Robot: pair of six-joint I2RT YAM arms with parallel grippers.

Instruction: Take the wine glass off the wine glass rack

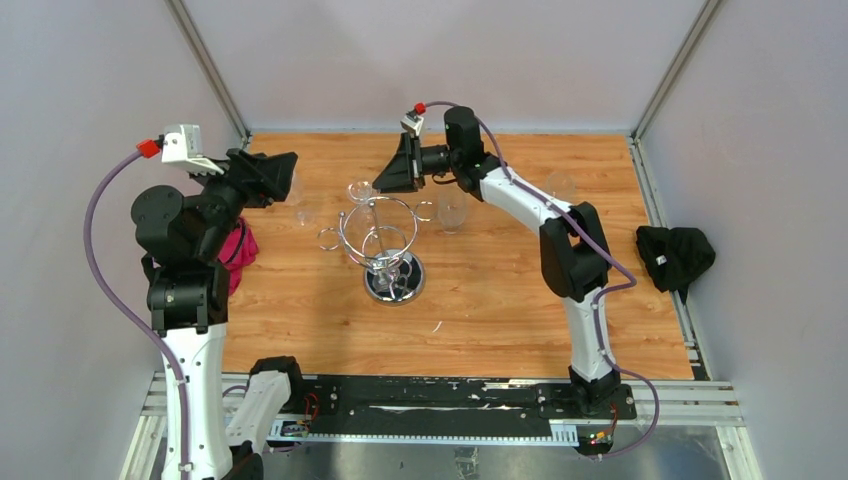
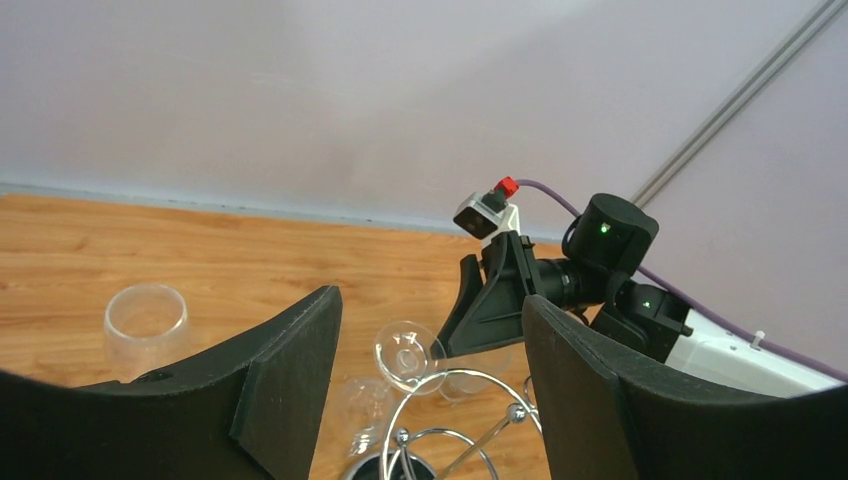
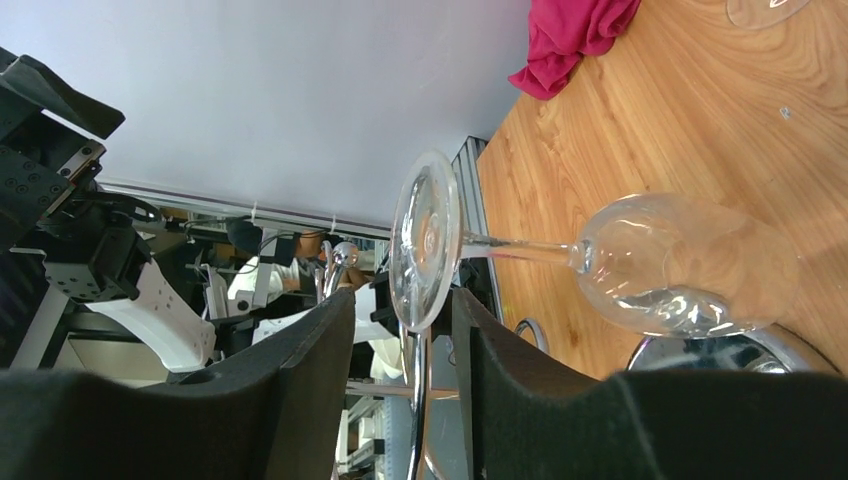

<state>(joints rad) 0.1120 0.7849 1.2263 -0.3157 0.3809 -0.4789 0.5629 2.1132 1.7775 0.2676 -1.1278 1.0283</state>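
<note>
The wine glass (image 3: 680,265) hangs foot-up on the wine glass rack (image 1: 381,232), mid-way across the table (image 1: 500,320) and well apart from its edges — the clear bowl is hard to trace from above. The right gripper (image 3: 405,315) straddles the foot with its jaws apart. The left gripper (image 2: 432,302) hovers open and empty.

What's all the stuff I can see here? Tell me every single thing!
wine glass rack: one, shiny silver, middle of the table
wine glass: one, clear, hanging upside down on the rack
other glasses: three, clear, on the table left, right and far right of the rack
pink cloth: one, pink, left edge of the table
black cloth: one, black, right edge of the table
table: one, light brown wood
left gripper: one, black, left of the rack, jaws open and empty
right gripper: one, black, behind the rack, jaws open around the hanging glass's foot
</note>
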